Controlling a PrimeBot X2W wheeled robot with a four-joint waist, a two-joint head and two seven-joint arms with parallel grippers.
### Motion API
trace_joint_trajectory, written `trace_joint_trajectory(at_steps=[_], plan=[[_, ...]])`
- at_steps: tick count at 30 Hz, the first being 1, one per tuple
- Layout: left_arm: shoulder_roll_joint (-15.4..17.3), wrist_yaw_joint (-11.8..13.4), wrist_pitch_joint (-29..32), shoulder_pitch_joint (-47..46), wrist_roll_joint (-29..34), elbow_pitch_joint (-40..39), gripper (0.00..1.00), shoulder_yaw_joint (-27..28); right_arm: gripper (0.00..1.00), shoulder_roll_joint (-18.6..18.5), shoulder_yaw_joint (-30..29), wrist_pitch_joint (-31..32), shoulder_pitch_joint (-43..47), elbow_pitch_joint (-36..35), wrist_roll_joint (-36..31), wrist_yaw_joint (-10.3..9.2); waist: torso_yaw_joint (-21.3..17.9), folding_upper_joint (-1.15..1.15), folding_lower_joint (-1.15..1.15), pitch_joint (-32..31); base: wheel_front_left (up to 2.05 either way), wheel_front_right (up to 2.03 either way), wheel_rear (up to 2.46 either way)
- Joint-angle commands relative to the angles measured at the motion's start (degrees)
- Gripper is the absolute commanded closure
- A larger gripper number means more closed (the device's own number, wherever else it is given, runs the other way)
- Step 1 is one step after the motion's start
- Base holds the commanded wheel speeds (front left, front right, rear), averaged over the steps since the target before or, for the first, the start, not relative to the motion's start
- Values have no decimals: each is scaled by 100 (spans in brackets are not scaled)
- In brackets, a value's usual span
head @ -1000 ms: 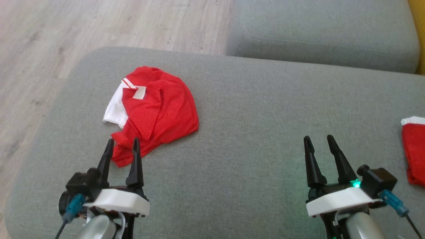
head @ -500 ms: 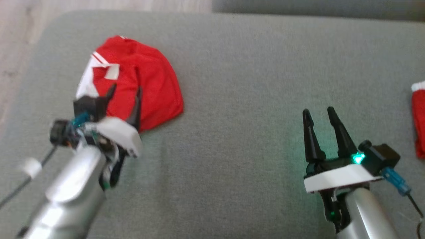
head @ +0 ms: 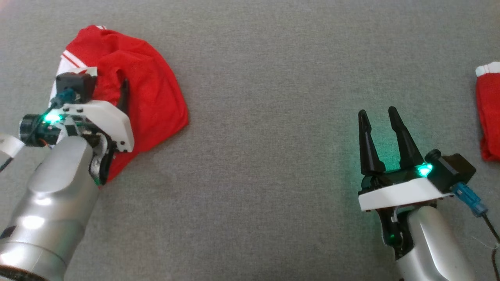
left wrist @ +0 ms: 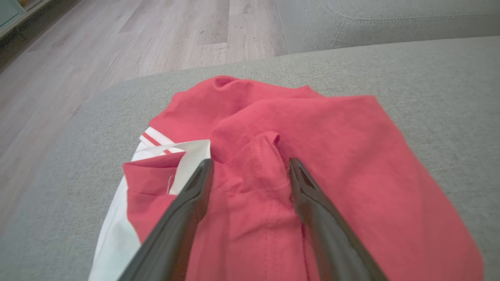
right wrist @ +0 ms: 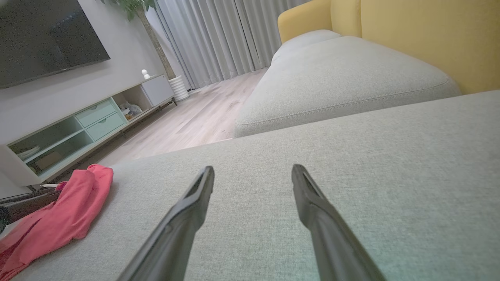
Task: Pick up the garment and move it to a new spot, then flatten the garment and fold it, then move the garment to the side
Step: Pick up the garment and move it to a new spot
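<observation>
The garment (head: pixel 156 97) is a crumpled red shirt with white trim, lying on the left part of the grey sofa cushion (head: pixel 273 164). My left gripper (head: pixel 109 82) is over it, partly hidden by its own wrist camera. In the left wrist view the left gripper (left wrist: pixel 250 164) is open, its fingers (left wrist: pixel 183 210) standing either side of a raised fold of the garment (left wrist: pixel 351 156), next to the white collar. My right gripper (head: pixel 377 113) stands open over bare cushion far to the right, nothing between its fingers. The right wrist view shows the right gripper (right wrist: pixel 253 169) and the garment (right wrist: pixel 58 218) at its far left.
Another red-and-white cloth (head: pixel 488 113) lies at the cushion's right edge. Beyond the garment the cushion ends at a wooden floor (left wrist: pixel 117 39). A second grey cushion (right wrist: pixel 343 78), a yellow sofa back (right wrist: pixel 429 39) and a TV cabinet (right wrist: pixel 78 125) stand farther off.
The head camera has tilted down, shifting the whole picture. My left arm has reached forward from the garment's near edge to over its middle. The right gripper has moved a little lower, open.
</observation>
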Motion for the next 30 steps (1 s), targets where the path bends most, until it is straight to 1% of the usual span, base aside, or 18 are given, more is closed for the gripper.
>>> trace_joint_trajectory(at_steps=[1, 4, 9, 11, 12, 13, 16, 20, 22, 23, 25, 27, 30], plan=[[183, -37, -58, -355, -5, 86, 0, 201, 0, -12, 132, -62, -155, -202, -23, -4, -56, 0, 0, 47, 0, 0, 0], [142, -149, -89, -495, -26, 402, 0, 187, 0, -12, 148, -62, -175, -191, -112, -4, -106, 0, 0, 92, 0, 0, 0], [103, -189, -111, -680, -45, 796, 0, 191, 0, -12, 200, -62, -221, -231, -188, -4, -171, 0, 0, 170, 0, 0, 0], [75, -254, -75, -737, -114, 989, 0, 223, 0, -12, 188, -62, -240, -263, -185, -4, -196, 0, 0, 179, 0, 0, 0], [65, -277, -41, -761, -104, 1074, 56, 198, 0, -12, 179, -62, -243, -272, -179, -4, -206, 0, 0, 175, 0, 0, 0], [62, -305, -51, -787, -104, 1136, 100, 188, 0, -12, 173, -62, -243, -274, -173, -4, -214, 0, 0, 167, 0, 0, 0], [55, -366, -265, -862, -129, 1233, 100, 220, 0, -12, 147, -62, -220, -250, -158, -4, -225, 0, 0, 82, 0, 0, 0], [24, -448, -836, -984, -160, 1149, 100, 303, 0, -12, 101, -62, -175, -200, -106, -4, -205, 0, 0, -119, 0, 0, 0], [-15, -546, -1147, -1037, -168, 1000, 100, 325, 0, -12, 99, -62, -143, -174, -84, -4, -185, 0, 0, -260, 0, 0, 0], [-77, -656, -1376, -1084, -188, 765, 100, 338, 0, -12, 86, -62, -92, -148, -64, -4, -152, 0, 0, -415, 0, 0, 0], [-123, -734, -1503, -1133, -266, 459, 100, 408, 0, -12, 74, -62, -37, -120, -38, -4, -117, 0, 0, -551, 0, 0, 0], [-146, -814, -1575, -1177, -300, 38, 100, 424, 0, -12, 68, -62, 15, -94, -6, -4, -88, 0, 0, -669, 0, 0, 0], [-167, -892, -1587, -1171, -513, -751, 100, 554, 0, -12, 96, -62, 66, -81, 48, -4, -97, 0, 0, -785, 0, 0, 0]])
